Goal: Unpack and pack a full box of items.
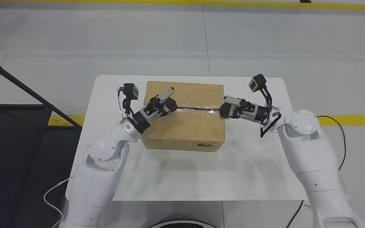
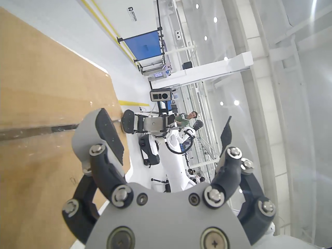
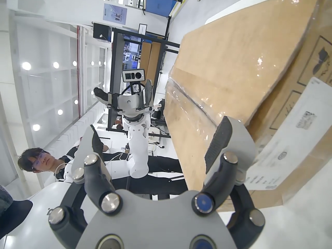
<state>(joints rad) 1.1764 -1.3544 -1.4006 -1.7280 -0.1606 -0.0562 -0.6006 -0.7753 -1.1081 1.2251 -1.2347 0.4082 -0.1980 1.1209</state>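
A closed brown cardboard box (image 1: 182, 117) lies on the white table (image 1: 251, 171), its two top flaps meeting at a taped seam (image 1: 197, 108). My left gripper (image 1: 165, 100) hangs open over the box's left end, one finger close above the flap beside the seam (image 2: 39, 129), nothing between the fingers (image 2: 109, 133). My right gripper (image 1: 223, 108) stands open at the box's right end, level with the seam, one finger just over the top edge of the box (image 3: 233, 60). A white label (image 3: 290, 136) is stuck on the box's end face.
The table has bare white surface in front of the box and to its right. A black frame (image 1: 23, 91) stands off the table's left edge. Yellow floor tape (image 1: 342, 119) runs behind the table.
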